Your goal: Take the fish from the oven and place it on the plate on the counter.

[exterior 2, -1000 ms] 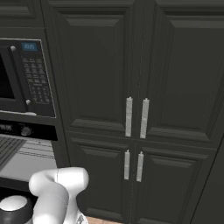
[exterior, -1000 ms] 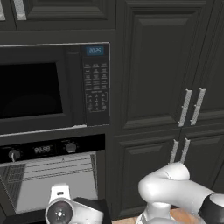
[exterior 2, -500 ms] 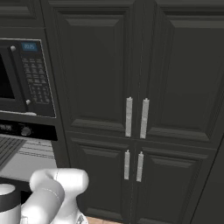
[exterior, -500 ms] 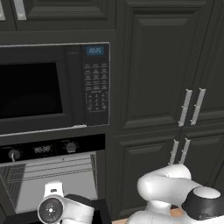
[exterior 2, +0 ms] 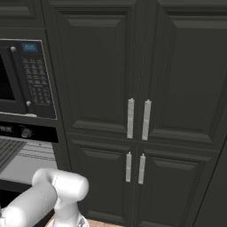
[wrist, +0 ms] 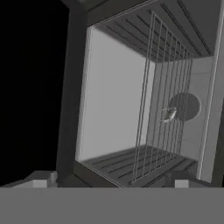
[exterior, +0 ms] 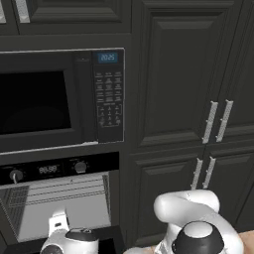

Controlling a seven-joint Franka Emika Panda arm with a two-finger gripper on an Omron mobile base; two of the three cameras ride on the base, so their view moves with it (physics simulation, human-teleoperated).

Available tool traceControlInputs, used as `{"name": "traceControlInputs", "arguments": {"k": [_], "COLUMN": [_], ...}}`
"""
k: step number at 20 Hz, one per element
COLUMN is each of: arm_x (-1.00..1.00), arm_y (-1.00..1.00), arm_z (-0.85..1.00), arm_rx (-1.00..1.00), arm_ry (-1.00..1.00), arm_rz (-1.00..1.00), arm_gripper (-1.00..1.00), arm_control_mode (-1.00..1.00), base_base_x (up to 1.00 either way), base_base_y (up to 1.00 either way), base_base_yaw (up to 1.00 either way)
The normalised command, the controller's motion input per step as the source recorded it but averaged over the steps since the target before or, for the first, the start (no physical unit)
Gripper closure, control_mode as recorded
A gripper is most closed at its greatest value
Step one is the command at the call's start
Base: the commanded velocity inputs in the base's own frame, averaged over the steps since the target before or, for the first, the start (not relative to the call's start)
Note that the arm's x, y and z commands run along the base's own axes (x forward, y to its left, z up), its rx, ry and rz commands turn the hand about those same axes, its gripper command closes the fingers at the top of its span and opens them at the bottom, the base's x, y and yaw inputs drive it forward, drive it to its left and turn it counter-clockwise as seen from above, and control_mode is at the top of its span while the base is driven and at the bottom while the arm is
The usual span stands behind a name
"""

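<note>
The arm is sinking lower in front of the open oven [exterior: 59, 208], its hand dropping toward the frame's bottom edge, while the pincer [wrist: 111, 183] is spreading wide, the fish [wrist: 169, 114] lying far ahead.

Much of the oven and the arm sits out of frame

From the left side the oven [exterior: 59, 198] is cut by the bottom and left edges, its open cavity partly blocked by the white wrist in front; the microwave [exterior: 54, 99] above loses its left part to the edge. From the right side the oven [exterior 2: 22, 155] shows as a sliver at the left border. In the hand's rolled view the fish [wrist: 169, 114] is a tiny pale smudge behind the rack wires [wrist: 162, 96], too small to make out its shape or what it rests on, and the fingertips [wrist: 41, 179] barely clear the bottom
</note>
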Motion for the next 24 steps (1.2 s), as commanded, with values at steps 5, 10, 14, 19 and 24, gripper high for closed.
{"name": "traceControlInputs", "arguments": {"k": [5, 10, 14, 19, 24], "arm_x": [0.03, 0.46, 0.41, 0.2, 0.11], "arm_y": [0.1, 0.28, 0.03, -0.07, -0.14], "arm_z": [-0.42, -0.13, 0.0, 0.0, 0.0], "arm_rx": [-0.18, -0.16, -0.23, -0.26, -0.23], "arm_ry": [-0.26, -0.06, 0.0, -0.01, -0.1], "arm_rz": [0.0, 0.0, 0.08, 0.27, 0.35], "arm_gripper": [-1.0, -1.0, -1.0, -1.0, -1.0], "arm_control_mode": [-1.0, -1.0, -1.0, -1.0, -1.0], "base_base_x": [0.0, 0.0, 0.0, 0.0, 0.0], "base_base_y": [0.0, 0.0, 0.0, 0.0, 0.0], "base_base_yaw": [0.0, 0.0, 0.0, 0.0, 0.0]}}
